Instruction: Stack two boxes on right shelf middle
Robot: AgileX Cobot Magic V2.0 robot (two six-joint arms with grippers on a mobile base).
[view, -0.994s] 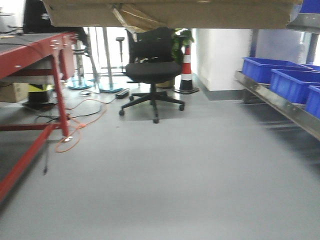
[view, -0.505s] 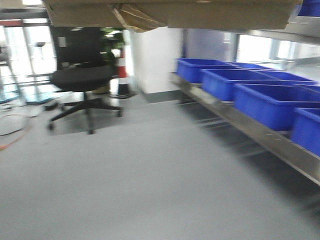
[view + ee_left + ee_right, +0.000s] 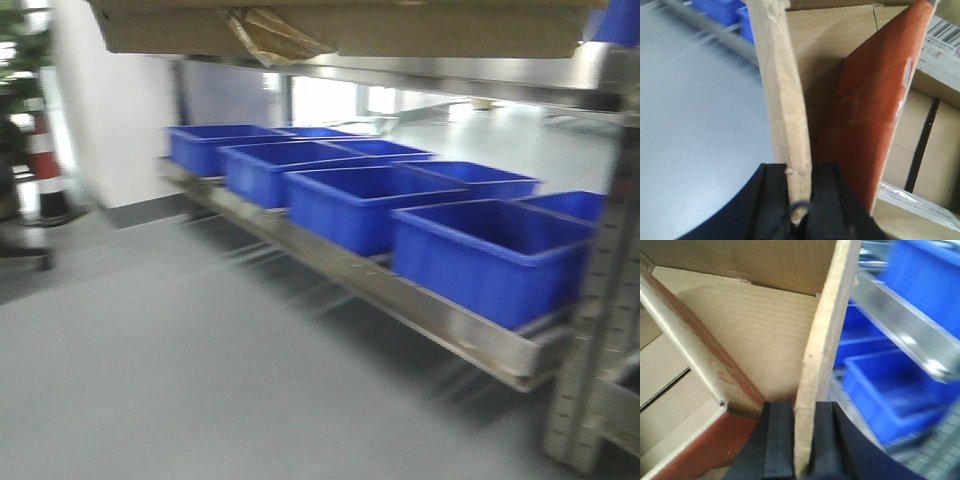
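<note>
Grey floor [image 3: 200,380] beside a rack [image 3: 590,330] of blue bins [image 3: 480,250]. Clamped on upright flaps of the box [image 3: 420,30]: left gripper [image 3: 799,172], right gripper [image 3: 801,410]. Carried high, near the middle shelf [image 3: 450,80], not on it. Probably light but floppy (bowed on the left); best pinched low by the fold.

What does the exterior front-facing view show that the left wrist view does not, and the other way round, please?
Only the front-facing view shows the red-and-white cone, the white wall and the perforated shelf upright. Only the left wrist view shows the left gripper shut on the cardboard box wall, a red-brown flap and a barcode label. Both show the blue bins, the steel shelf rail, the grey floor and the box.
</note>
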